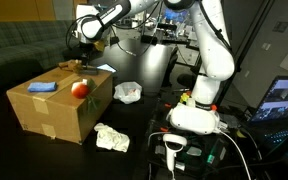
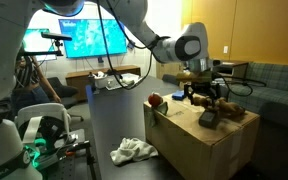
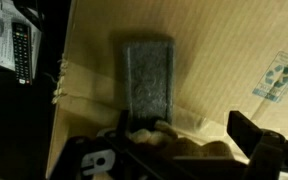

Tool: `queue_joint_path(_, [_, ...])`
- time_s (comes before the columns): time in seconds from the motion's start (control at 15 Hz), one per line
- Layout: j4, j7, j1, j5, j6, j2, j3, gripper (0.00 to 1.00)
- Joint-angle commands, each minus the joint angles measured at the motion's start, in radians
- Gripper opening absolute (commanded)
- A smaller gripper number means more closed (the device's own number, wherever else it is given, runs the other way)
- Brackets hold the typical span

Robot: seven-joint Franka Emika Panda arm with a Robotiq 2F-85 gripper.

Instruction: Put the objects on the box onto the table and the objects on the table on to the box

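Claw (image 3: 181, 135) seen spread above box (image 1: 54, 112), nothing pinched, fingers wide apart in wrist view. Grey rectangular block (image 3: 146, 75) laid flat on box top, just ahead of claw. Red round object (image 1: 80, 89) seated near box edge. White crumpled cloth (image 1: 128, 93) found on dark table (image 1: 149, 118) beside box; second cloth at box front.

The brown cardboard box (image 1: 54, 112) stands on the dark table (image 1: 149, 125), bearing a red ball (image 1: 80, 89) and a blue cloth (image 1: 42, 87).

Faint recycling-arrows emblem (image 3: 277, 77) printed on the box (image 3: 214, 50), lettering beside it unreadable
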Motion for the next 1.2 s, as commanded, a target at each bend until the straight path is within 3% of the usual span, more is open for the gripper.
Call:
queue_joint_path(0.0, [-0.189, -0.074, -0.041, 0.057, 0.095, -0.096, 0.028, 1.0])
queue_joint_path(0.73, [-0.328, -0.072, -0.083, 0.055, 0.318, -0.133, 0.006, 1.0])
queue_joint_path(1.13, [-0.309, -0.124, -0.089, 0.023, 0.318, -0.16, -0.004, 1.0])
